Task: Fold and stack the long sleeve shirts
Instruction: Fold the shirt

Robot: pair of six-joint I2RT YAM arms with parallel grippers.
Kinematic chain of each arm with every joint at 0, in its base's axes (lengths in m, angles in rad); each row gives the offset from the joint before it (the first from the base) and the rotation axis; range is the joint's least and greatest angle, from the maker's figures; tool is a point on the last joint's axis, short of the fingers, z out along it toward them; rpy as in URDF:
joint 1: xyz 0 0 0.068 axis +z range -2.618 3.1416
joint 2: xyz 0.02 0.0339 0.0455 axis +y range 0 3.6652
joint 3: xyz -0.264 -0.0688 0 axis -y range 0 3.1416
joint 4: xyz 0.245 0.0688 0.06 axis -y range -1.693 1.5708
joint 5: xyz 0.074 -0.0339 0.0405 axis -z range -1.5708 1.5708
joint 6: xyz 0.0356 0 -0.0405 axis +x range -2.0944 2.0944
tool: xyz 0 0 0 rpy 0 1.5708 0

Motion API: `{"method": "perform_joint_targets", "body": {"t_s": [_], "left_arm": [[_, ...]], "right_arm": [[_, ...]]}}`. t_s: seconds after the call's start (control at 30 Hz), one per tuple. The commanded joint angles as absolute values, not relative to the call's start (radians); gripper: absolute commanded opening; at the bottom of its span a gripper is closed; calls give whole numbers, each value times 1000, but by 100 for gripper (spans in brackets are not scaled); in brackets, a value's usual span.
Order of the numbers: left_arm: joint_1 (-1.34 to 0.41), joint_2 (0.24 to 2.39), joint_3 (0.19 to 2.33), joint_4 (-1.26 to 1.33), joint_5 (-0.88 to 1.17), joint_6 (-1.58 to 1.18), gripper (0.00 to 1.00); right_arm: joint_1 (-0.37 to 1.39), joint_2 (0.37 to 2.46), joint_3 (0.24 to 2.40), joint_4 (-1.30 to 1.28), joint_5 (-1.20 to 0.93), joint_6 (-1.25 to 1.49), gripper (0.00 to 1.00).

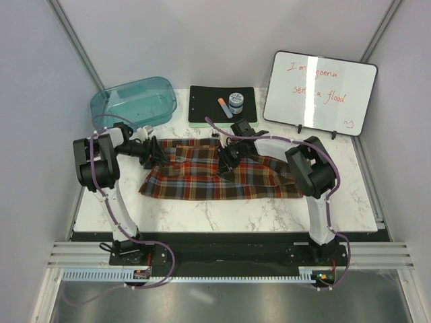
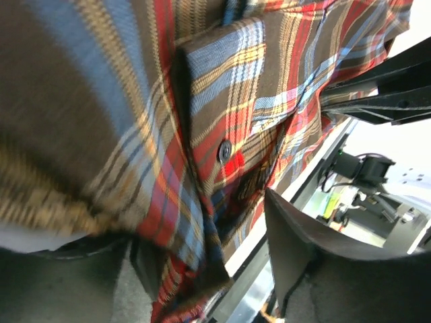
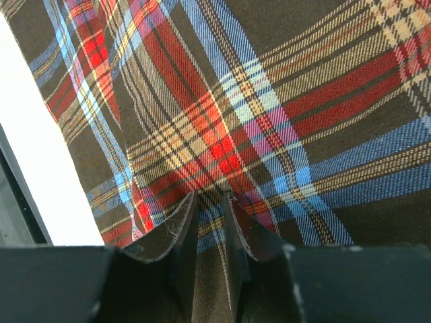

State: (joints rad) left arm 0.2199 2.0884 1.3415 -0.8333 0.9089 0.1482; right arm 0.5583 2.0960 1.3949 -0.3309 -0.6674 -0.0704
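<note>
One plaid flannel shirt [image 1: 222, 176], in red, orange, brown and blue-grey checks, lies spread and rumpled across the middle of the marble table [image 1: 222, 215]. My left gripper [image 1: 159, 153] is at the shirt's upper left edge. In the left wrist view the gripper [image 2: 202, 229] has its jaws wide apart, and the shirt [image 2: 222, 101], with a button showing, drapes over the left finger [image 2: 60, 282]. My right gripper [image 1: 225, 161] is low on the shirt's middle. In the right wrist view the gripper [image 3: 209, 198] is nearly closed, pinching a fold of the shirt [image 3: 269, 101].
A teal plastic bin [image 1: 135, 101] stands at the back left. A dark clipboard [image 1: 202, 101] behind the shirt holds a small jar [image 1: 236, 101] and a marker [image 1: 224, 108]. A whiteboard [image 1: 320, 93] leans at the back right. White walls close in both sides.
</note>
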Motion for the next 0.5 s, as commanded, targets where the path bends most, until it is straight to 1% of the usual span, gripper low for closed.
{"method": "perform_joint_targets", "body": {"t_s": [0.0, 0.1, 0.13, 0.17, 0.23, 0.33, 0.47], "left_arm": [[183, 2105, 1324, -776, 922, 115, 58], [184, 2092, 1325, -764, 925, 98, 38], [184, 2086, 1325, -761, 923, 95, 26], [186, 2080, 1322, -762, 916, 92, 17], [189, 2053, 1316, -762, 875, 75, 2], [209, 2017, 1307, -781, 807, 89, 2], [242, 1988, 1333, -870, 671, 143, 2]], "right_arm": [[565, 2106, 1430, -311, -649, -67, 29], [565, 2091, 1428, -321, -649, -67, 29], [565, 2085, 1428, -321, -649, -67, 29], [565, 2068, 1427, -327, -649, -67, 29], [563, 2033, 1420, -331, -649, -67, 30], [561, 1973, 1408, -353, -652, -67, 31], [545, 1893, 1382, -405, -655, -75, 34]]}}
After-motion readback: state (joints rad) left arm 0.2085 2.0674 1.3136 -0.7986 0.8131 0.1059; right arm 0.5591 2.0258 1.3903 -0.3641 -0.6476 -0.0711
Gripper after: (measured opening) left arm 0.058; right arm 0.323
